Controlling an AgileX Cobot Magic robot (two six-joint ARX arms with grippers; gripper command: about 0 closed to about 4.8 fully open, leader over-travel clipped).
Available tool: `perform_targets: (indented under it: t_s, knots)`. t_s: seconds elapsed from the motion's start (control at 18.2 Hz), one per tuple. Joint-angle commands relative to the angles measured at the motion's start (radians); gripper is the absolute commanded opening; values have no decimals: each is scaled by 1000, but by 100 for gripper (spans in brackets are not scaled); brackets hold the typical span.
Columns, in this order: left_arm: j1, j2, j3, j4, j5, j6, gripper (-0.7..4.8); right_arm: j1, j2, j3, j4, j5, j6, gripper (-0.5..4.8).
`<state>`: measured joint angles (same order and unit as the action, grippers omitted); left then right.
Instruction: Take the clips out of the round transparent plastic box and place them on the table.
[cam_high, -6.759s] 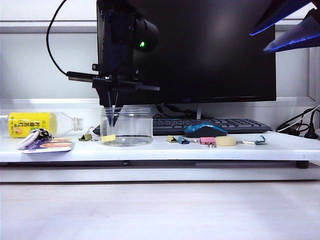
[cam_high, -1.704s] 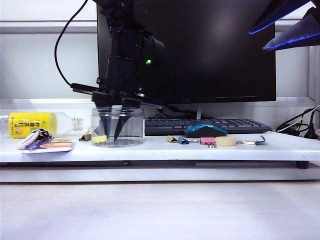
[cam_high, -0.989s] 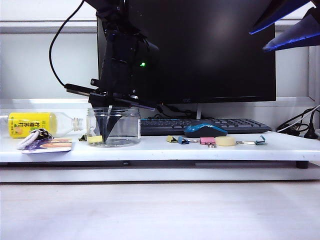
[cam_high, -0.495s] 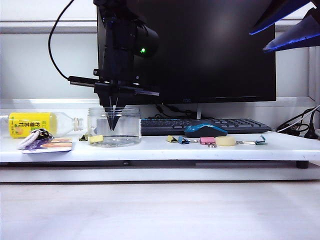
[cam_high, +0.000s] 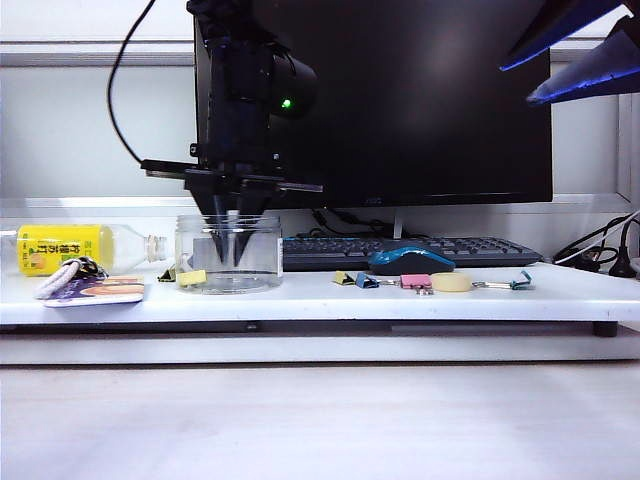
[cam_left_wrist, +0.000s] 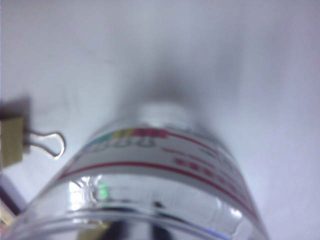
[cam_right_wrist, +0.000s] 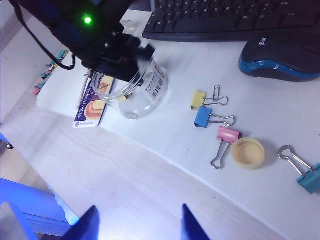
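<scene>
One clip (cam_high: 192, 277) in box (cam_high: 228, 253) near table (cam_high: 420, 300) left end; left gripper (cam_high: 229, 238) inside, jaws apart, fishing. Right gripper (cam_right_wrist: 137, 222) raised clear, spread.

The round transparent plastic box (cam_high: 228, 254) is standing upright, mouth up, toward nine o'clock on the white worktop (cam_high: 320, 296). One pale-yellow clip (cam_high: 192, 277) is lying inside at its base, another (cam_right_wrist: 199, 99) is sitting outside toward three o'clock.

Glossy clear plastic box (cam_high: 228, 254) (ridged rim)
</scene>
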<state>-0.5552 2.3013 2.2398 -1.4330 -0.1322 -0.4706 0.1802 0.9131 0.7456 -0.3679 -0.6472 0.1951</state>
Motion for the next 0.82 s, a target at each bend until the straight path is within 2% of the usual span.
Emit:
perform_targets:
  t_s: [0.05, 0.16, 0.27, 0.38, 0.6, 0.82]
  knots:
    - [0, -30, -2, -11, -31, 195, 62, 0, -2, 2, 5, 0, -6, 212]
    - [0, -55, -2, -11, -93, 254, 62, 0, -2, 2, 5, 2, -6, 212]
    - [12, -72, -2, -11, -75, 246, 62, 0, -2, 2, 6, 8, -6, 212]
    - [19, -72, -3, -15, 1, 237, 63, 0, -2, 2, 5, 24, -6, 212]
    - [20, -82, -27, -18, 16, 228, 62, 0, -2, 2, 6, 24, -6, 212]
    - [20, -109, -61, -18, 13, 254, 63, 0, -2, 2, 5, 24, -6, 212]
